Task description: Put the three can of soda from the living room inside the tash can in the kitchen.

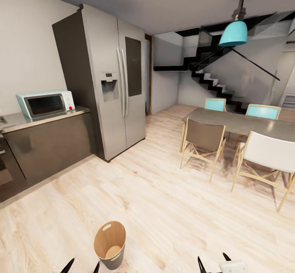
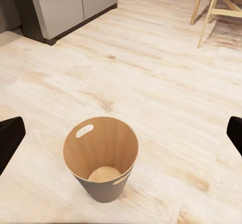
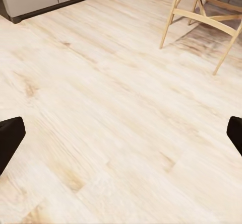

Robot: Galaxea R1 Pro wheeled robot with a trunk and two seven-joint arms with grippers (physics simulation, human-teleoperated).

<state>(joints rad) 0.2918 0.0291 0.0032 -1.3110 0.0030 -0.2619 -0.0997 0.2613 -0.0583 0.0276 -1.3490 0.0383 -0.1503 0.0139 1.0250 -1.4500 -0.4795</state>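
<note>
The tash can (image 1: 110,244) stands upright on the pale wood kitchen floor, close in front of me. It is grey outside and tan inside, with an oval slot near its rim. Seen from the left wrist, the tash can (image 2: 103,153) holds nothing. My left gripper (image 1: 82,267) hangs just left of it at the head view's lower edge. That left gripper (image 2: 122,136) is open and looks down into the can. My right gripper (image 1: 213,263) is open over bare floor. The right gripper (image 3: 121,136) has nothing between its fingers. The soda cans are out of view.
A steel double-door fridge (image 1: 114,80) and a dark counter (image 1: 49,142) with a pale blue microwave (image 1: 45,104) line the left wall. A dining table (image 1: 246,123) with chairs (image 1: 203,138) stands at the right. Open wood floor (image 1: 164,199) lies between them.
</note>
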